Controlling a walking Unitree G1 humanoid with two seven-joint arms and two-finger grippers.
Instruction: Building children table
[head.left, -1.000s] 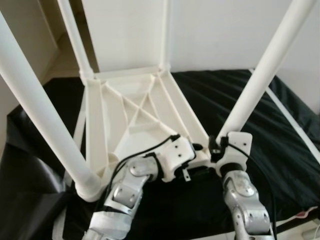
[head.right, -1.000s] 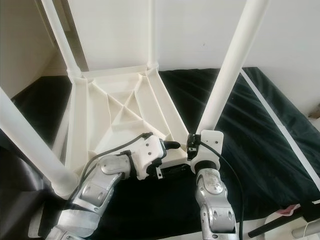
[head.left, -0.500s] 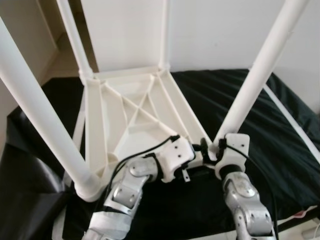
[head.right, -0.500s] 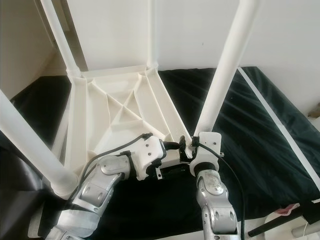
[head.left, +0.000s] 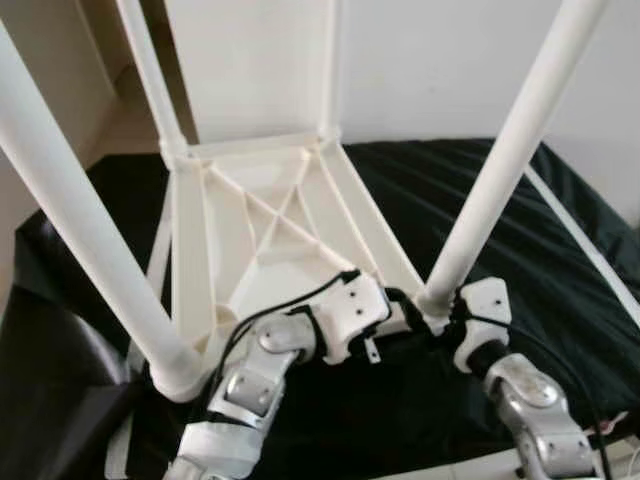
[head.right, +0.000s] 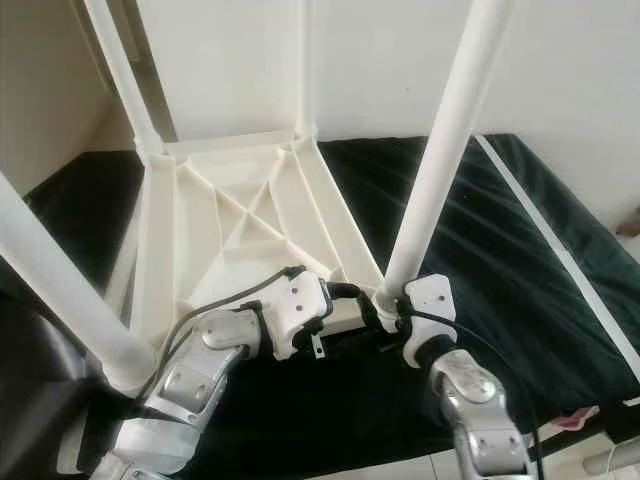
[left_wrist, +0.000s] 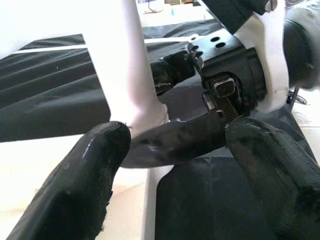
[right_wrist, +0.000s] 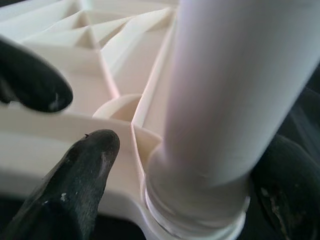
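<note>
The white plastic children's table (head.left: 270, 210) lies upside down on a black sheet (head.left: 430, 190), its legs pointing up. The near right leg (head.left: 500, 170) stands in its corner socket. My right gripper (head.left: 445, 312) is open around that leg at its base, with one finger (right_wrist: 75, 185) on each side of the collar. My left gripper (head.left: 398, 298) sits at the same corner on the table's near rim. Its fingers (left_wrist: 90, 175) are spread wide and hold nothing, with the leg's base (left_wrist: 145, 115) beyond them.
Three more legs rise at the near left (head.left: 90, 230), far left (head.left: 150, 80) and far right (head.left: 328, 70) corners. A white strip (head.left: 590, 250) lies on the sheet to the right. A pale wall (head.left: 420, 60) stands behind.
My right arm has swung out to the right and its wrist has turned about the leg's base. The leg's base has shifted down into the corner. The left arm has stayed put.
</note>
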